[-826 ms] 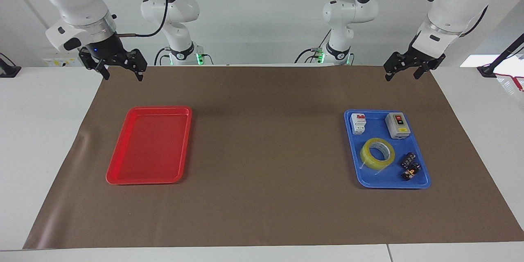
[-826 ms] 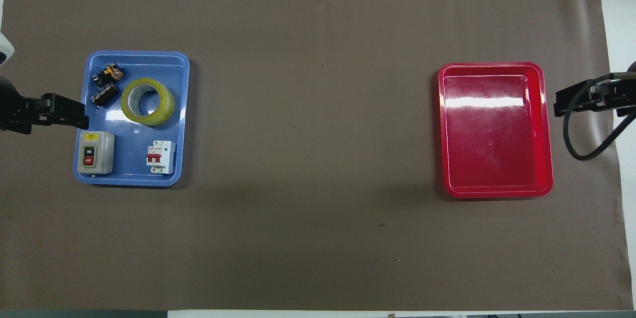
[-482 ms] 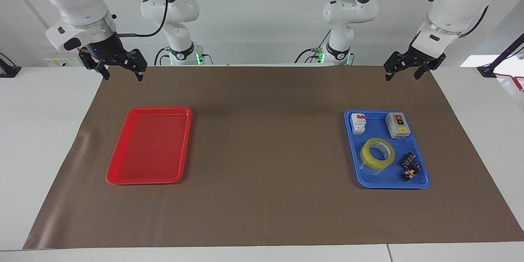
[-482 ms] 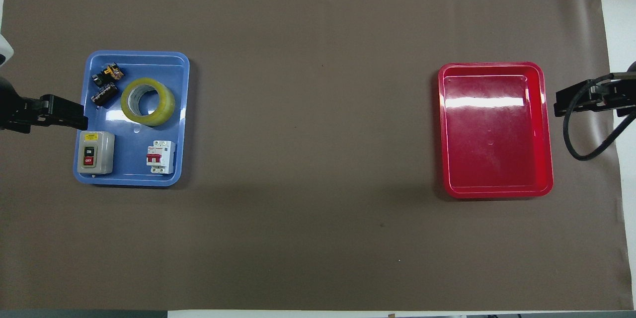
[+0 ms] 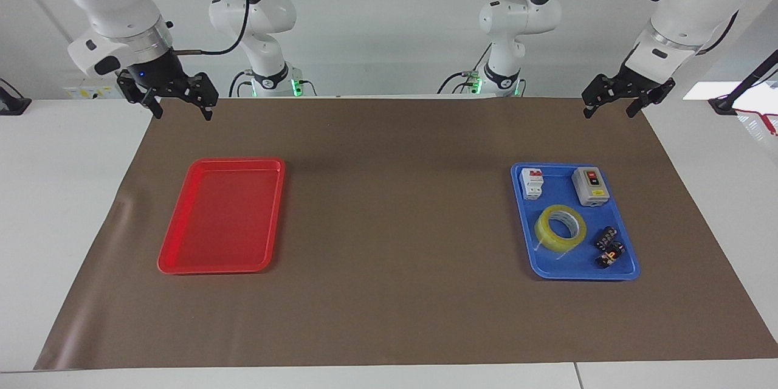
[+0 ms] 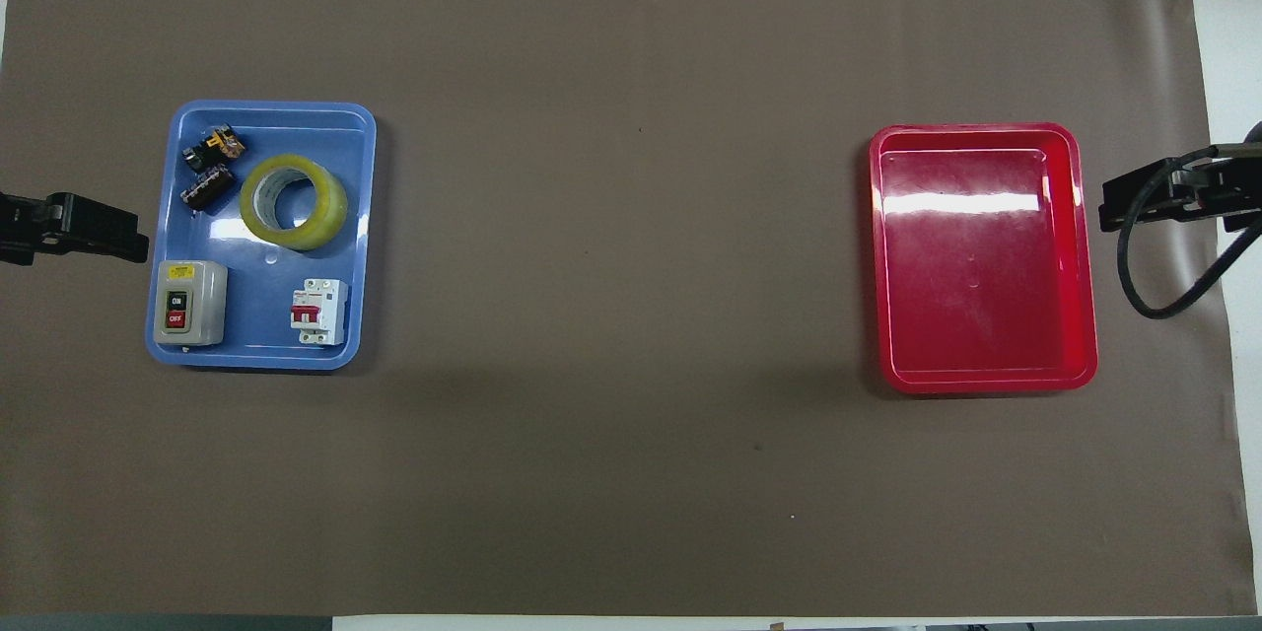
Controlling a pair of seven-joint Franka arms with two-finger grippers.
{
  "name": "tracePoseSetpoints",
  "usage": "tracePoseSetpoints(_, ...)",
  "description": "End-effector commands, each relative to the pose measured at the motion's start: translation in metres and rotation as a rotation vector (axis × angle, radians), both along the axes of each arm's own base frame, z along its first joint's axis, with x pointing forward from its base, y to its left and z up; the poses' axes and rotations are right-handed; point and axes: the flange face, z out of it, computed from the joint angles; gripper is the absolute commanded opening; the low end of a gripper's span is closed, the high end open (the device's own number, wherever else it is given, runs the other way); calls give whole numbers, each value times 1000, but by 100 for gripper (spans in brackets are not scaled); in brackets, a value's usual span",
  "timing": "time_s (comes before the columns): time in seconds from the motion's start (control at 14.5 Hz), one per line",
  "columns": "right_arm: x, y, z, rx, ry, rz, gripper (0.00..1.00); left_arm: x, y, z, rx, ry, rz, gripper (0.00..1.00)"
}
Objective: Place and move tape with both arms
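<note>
A ring-shaped roll of translucent yellow packing tape [image 5: 560,228] with a white inner core lies flat in a shallow blue plastic tray [image 5: 526,258] at the left arm's end of a table covered with a brown paper sheet [image 5: 395,206]. The roll's hollow centre faces up, its glossy yellow band catching the light, and a loose strip of tape trails from it across the tray floor. Nearer to the robots in the same tray sit a small grey switch box [image 5: 590,186] with red and black buttons and a white circuit breaker [image 5: 532,183] with a red lever; two small dark electrical parts [image 5: 609,246] lie beside the roll, farther from the robots than the switch box.

The left gripper [image 5: 614,103] hangs in the air over the brown sheet's left end, fingers spread wide and holding nothing. The right gripper [image 5: 180,104] hangs likewise over the sheet at its own end, jaws fully apart and empty. A shallow red plastic tray [image 5: 182,255] lies at the right arm's end of the table, well apart from the blue one.
</note>
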Motion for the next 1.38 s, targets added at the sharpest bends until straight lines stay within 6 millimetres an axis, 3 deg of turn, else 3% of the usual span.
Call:
tracePoseSetpoints(0.0, -5, -3, 1, 17, -5, -10, 100, -15, -1, 4, -16, 29, -6, 100)
tracePoseSetpoints(0.28, -5, -3, 1, 17, -5, -10, 100, -12, -4, 3, -17, 9, -24, 100)
tracePoseSetpoints(0.48, -5, -3, 1, 17, -5, -10, 100, 4, -2, -7, -22, -71, -39, 100)
tracePoseSetpoints(0.76, -5, -3, 1, 17, -5, -10, 100, 47, 1, -90, -23, -120, -37, 100)
tracePoseSetpoints(0.96, -5, -3, 1, 17, -5, -10, 100, 75, 2, -140, -22, -133, -30, 100)
tracePoseSetpoints(1.31, -5, -3, 1, 17, -5, -10, 100, 88, 16, -211, -18, -190, -10, 100)
